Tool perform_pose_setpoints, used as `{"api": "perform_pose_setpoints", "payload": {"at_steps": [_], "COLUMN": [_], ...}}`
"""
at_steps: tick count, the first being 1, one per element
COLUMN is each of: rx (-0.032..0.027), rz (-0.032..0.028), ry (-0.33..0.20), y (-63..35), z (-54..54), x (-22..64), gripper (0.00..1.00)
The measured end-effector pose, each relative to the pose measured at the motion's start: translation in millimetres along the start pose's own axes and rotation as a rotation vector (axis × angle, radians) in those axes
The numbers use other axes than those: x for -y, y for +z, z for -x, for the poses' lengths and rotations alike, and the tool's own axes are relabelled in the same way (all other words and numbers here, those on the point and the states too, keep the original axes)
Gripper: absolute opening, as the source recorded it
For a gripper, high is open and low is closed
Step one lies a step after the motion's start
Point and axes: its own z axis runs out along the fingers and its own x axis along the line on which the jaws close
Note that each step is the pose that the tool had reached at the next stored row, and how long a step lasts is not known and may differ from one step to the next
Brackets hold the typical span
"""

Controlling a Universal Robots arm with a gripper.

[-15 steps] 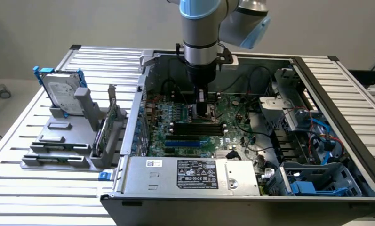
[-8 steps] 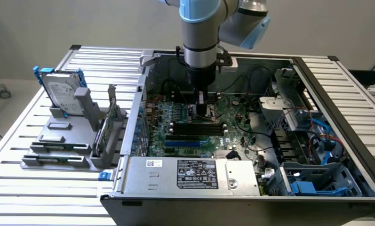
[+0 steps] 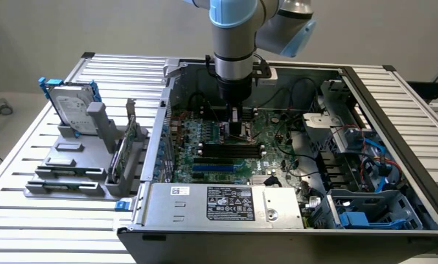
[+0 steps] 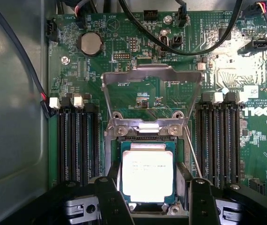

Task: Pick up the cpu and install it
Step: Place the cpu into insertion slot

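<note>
Okay, I had the cpu (image 4: 147,176) lying flat in the socket (image 4: 145,139), silver top up. It was square with no long axis, its edges in line with the memory slots (image 4: 77,140) on either side. The claw (image 4: 153,190) stood open down inside the computer case (image 3: 394,110), one finger to each side of the chip. The load plate (image 4: 151,75) was tipped up just beyond, with black cables (image 4: 189,49) looping across the board past it.

Arm (image 3: 233,49) vertical, wrist straight down, 2 fingers (image 4: 109,202) wide apart.
</note>
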Motion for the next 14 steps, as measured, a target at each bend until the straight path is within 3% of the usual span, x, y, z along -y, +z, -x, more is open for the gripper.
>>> {"api": "perform_pose_setpoints", "payload": {"at_steps": [14], "rx": [-0.0003], "rz": [0.0000], "ry": [-0.003], "y": [1.0], "z": [0.9], "x": [0.1], "gripper": [0.55]}}
